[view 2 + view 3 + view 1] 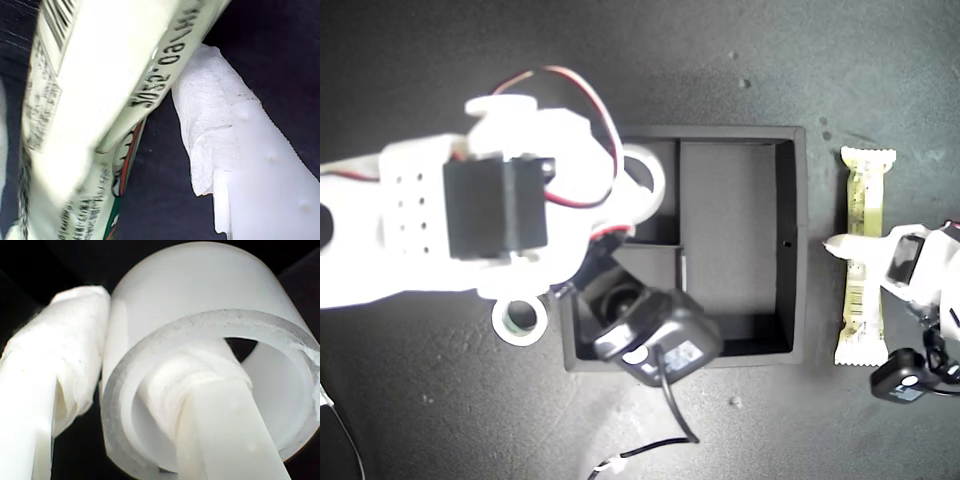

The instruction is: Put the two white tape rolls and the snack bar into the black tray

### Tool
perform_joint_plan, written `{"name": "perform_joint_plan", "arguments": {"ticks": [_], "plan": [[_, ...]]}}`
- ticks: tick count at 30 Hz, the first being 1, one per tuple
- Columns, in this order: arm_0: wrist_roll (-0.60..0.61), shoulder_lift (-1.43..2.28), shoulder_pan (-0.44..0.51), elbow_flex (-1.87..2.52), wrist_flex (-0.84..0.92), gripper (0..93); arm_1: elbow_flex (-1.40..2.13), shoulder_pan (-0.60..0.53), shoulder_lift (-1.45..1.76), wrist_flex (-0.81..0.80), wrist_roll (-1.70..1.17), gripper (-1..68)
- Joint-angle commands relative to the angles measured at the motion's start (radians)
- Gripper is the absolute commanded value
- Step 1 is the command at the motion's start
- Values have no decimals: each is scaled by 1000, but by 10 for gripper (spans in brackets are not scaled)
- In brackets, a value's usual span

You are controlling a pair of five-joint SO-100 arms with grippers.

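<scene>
We are gripping one white tape roll [210,365] with my second gripper [150,390], one finger through its open centre and one outside, over the black tray [798,250] at the exterior view's upper middle. The other tape roll [520,320] is lying just beside the tray's lower left corner. My first gripper [840,245] is sitting spread around the snack bar [865,190] at the exterior view's right.

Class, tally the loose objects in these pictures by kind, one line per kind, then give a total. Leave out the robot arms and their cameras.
White tape rolls: 2 (one over the tray, one on the table)
Snack bar: 1
Black tray: 1
Total: 4
</scene>
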Motion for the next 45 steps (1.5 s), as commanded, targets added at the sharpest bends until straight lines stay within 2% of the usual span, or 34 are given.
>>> {"name": "perform_joint_plan", "arguments": {"ticks": [1,4,6,12,16,18,23,26,30,33,36,40,41,45], "plan": [[-31,-6,17,-28,18,8,-51,9,-38,-32,-55,143],[-49,-44,23,-25,18,8,-95,18,-34,44,-86,73],[-61,-71,25,-25,18,8,-178,6,-26,150,-117,48],[-78,-114,21,-31,18,10,-606,-91,-34,563,-232,21],[-81,-143,17,-54,18,10,-844,-133,-38,703,-291,19],[-81,-178,17,-92,18,12,-936,-144,-38,687,-327,23],[-80,-281,15,-233,18,9,-904,-107,-64,370,-390,36],[-86,-296,11,-242,18,8,-902,-66,-156,262,-385,29],[-94,-290,6,-212,20,15,-1003,-20,-330,229,-368,26],[-106,-270,5,-172,20,98,-1071,-2,-431,232,-367,30],[-115,-239,9,-123,20,173,-1092,-2,-465,253,-367,69],[-133,-172,23,-51,20,244,-1126,-21,-465,350,-377,223],[-133,-150,28,-41,20,246,-1146,-28,-465,390,-383,253],[-133,48,48,66,20,243,-1259,-46,-465,653,-410,300]]}}
